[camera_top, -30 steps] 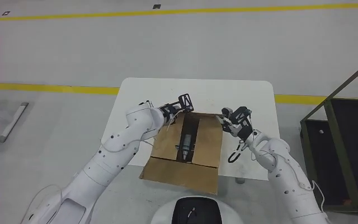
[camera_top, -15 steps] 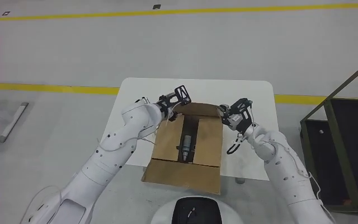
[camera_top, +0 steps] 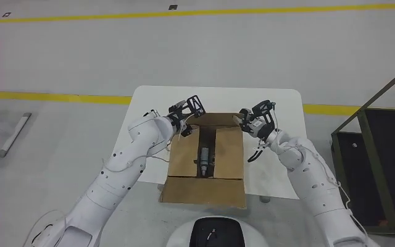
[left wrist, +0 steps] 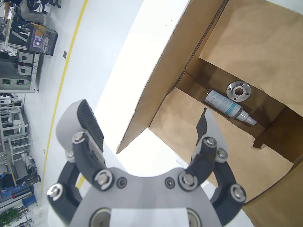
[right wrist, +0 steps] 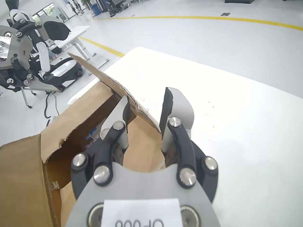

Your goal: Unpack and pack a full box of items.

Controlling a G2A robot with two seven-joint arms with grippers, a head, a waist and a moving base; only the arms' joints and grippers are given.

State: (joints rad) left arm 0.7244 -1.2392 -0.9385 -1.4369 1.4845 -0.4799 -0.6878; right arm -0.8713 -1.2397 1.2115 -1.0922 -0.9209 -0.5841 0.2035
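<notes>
There is one cardboard box [camera_top: 205,185] on one white surface [camera_top: 278,105]; the box has four flaps [camera_top: 184,154]; two items can be counted inside it, one spray bottle [left wrist: 226,106] and one round metal flange [left wrist: 238,91]; whether more lie under the flaps cannot be told. There are two tools, one left tool [left wrist: 144,116] and one right tool [right wrist: 146,98]; each has two fingers [left wrist: 91,121]; the floor carries two yellow lines [camera_top: 62,97].

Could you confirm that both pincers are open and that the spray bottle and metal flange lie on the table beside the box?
Not quite: the spray bottle and metal flange lie inside the box, as the left wrist view shows. The rest stands.
</notes>
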